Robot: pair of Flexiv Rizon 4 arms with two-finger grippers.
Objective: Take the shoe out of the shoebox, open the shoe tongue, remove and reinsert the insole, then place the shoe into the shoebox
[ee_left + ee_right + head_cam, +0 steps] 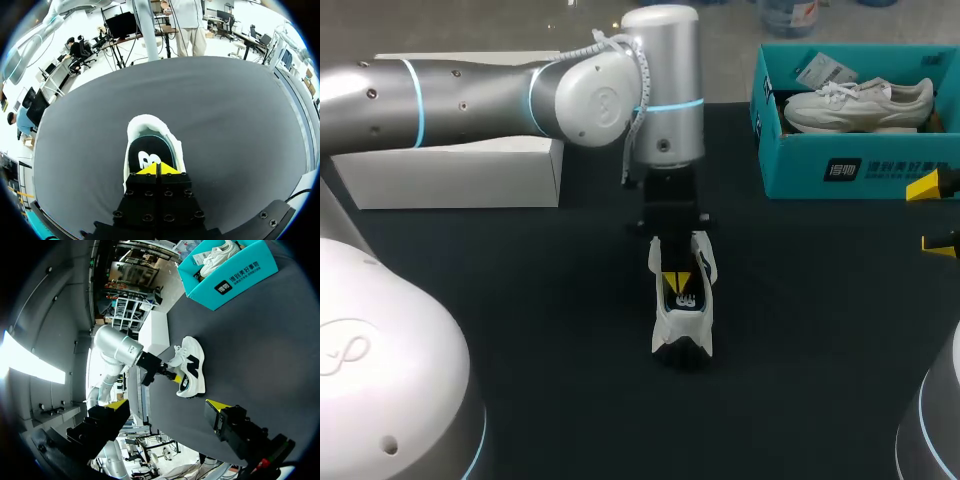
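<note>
**Left wrist view:** my left hand (157, 169) is holding its yellow tips closed together over the black printed insole (142, 152) inside the white padded sneaker (145, 122). I cannot tell whether it is pinching the insole.

**Head view:** the sneaker is standing mid-bench on the matte black bench (520, 300) with open room around it. The teal cardboard shoebox (800, 165) is sitting at the far right edge, holding a second white sneaker (860, 105).

**Right wrist view:** my right hand (167, 405) is hanging wide open, well apart from the sneaker.
</note>
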